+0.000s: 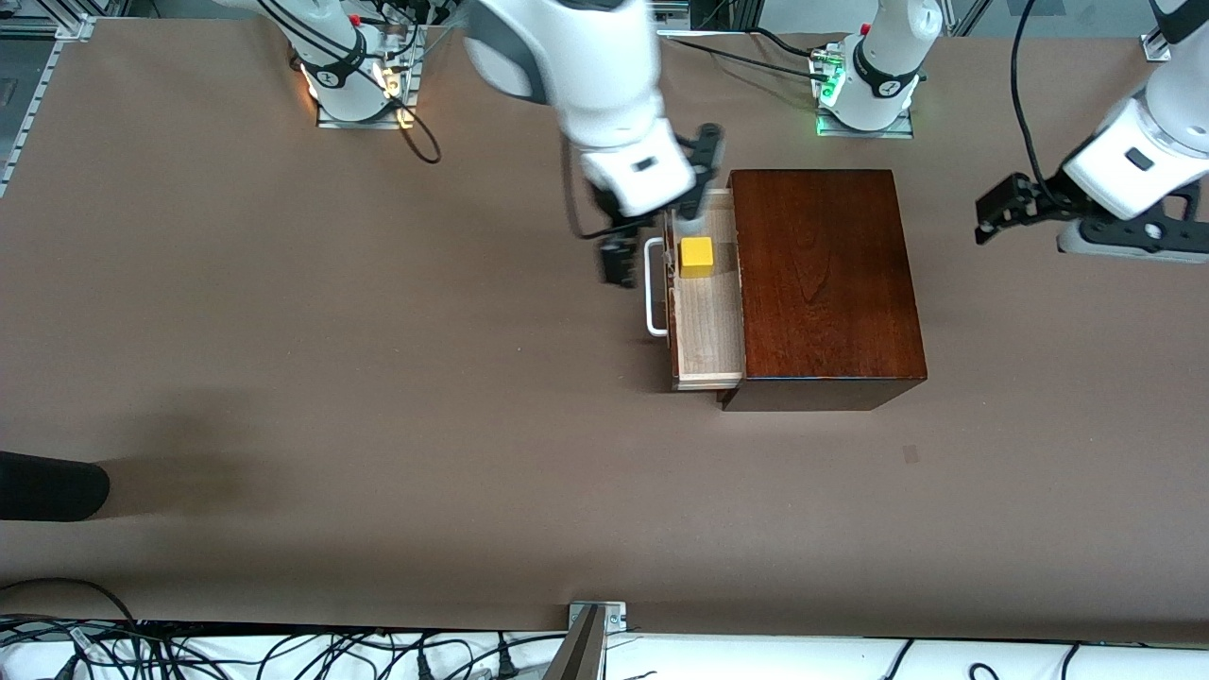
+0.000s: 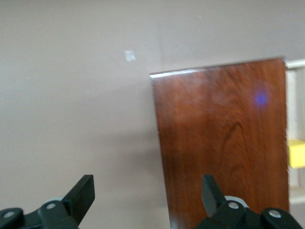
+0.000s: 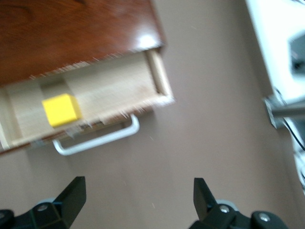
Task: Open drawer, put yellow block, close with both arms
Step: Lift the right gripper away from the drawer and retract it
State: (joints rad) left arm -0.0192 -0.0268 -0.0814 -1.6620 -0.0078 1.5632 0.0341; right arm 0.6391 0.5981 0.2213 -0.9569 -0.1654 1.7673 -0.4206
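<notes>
The dark reddish-brown box stands mid-table with its drawer pulled out toward the right arm's end. The yellow block lies in the drawer's pale interior, at the end farther from the front camera. The white handle is free. My right gripper is open and empty, hanging over the table just in front of the handle; its wrist view shows its fingers spread, the block and the handle. My left gripper is open and empty, above the table off the box's back; its wrist view shows the box top.
A dark rounded object pokes in at the table's edge at the right arm's end, nearer the front camera. A metal post and cables lie along the near edge. A small tape mark is on the brown table.
</notes>
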